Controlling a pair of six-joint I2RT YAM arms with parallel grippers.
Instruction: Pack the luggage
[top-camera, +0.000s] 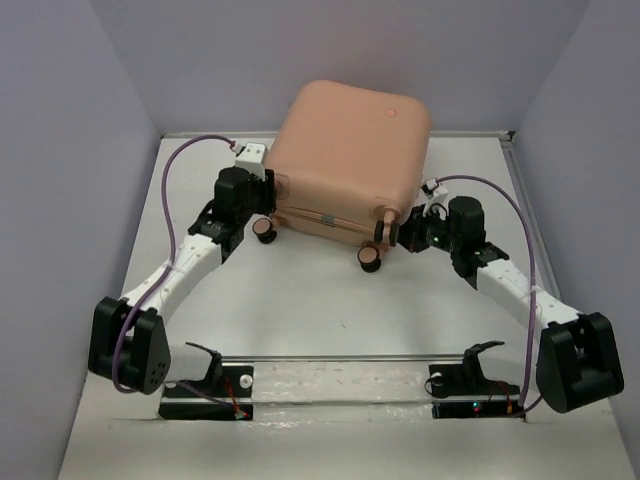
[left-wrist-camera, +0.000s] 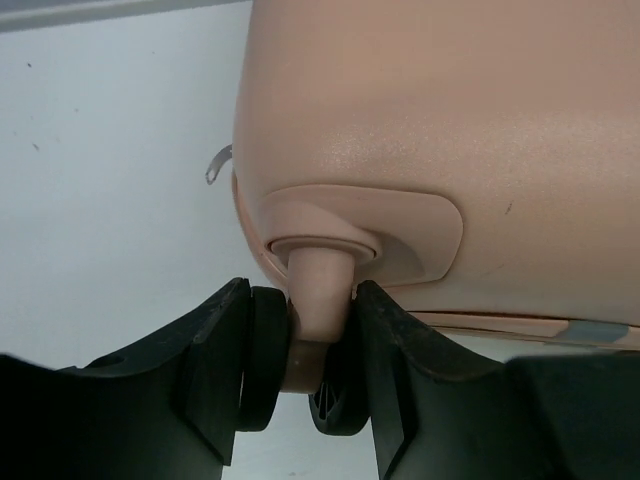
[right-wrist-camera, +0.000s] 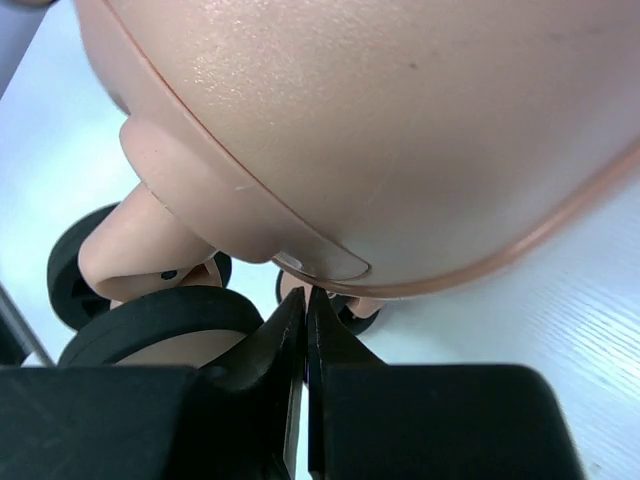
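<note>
Your luggage (top-camera: 350, 150) shell: smooth hard plastic with a soft sheen.
You can see its peach surface catch a fine, faintly speckled gloss under the light, and the wheel stem (left-wrist-camera: 320, 300) is moulded in the same smooth plastic; the wheels (top-camera: 370, 258) look matt black. The left gripper (left-wrist-camera: 302, 292) has dull black plastic fingers (left-wrist-camera: 205, 370) with no shine. Your table (top-camera: 330, 310) is a white, low-sheen sheet with fine streaks, and the cable (top-camera: 172, 215) sleeve is smooth purple.

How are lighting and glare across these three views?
Top external: even light, soft shadow under the luggage. Left wrist: soft sheen on its shell, left fingers dark, detail lost. Right wrist: speckled highlight, right fingers equally dark.
</note>
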